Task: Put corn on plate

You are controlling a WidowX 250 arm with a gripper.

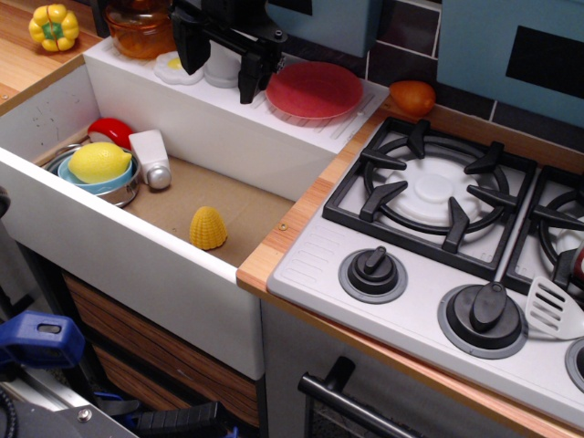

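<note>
The corn (208,228) stands upright at centre-left on the sink floor (239,204). The gripper (219,71), jaws apart, hangs at upper centre beside the plate (315,90).

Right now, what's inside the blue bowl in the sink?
A lemon sits in the blue bowl, filling most of it. The bowl rests in a metal pot. Anything under the lemon is covered, so I can't tell.

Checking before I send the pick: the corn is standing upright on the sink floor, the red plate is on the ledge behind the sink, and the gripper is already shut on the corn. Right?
Not quite. The gripper holds nothing; it hangs open over the ledge, far from the corn. The observation.image view shows this. The corn does stand upright on the sink floor, and the red plate is on the ledge.
</note>
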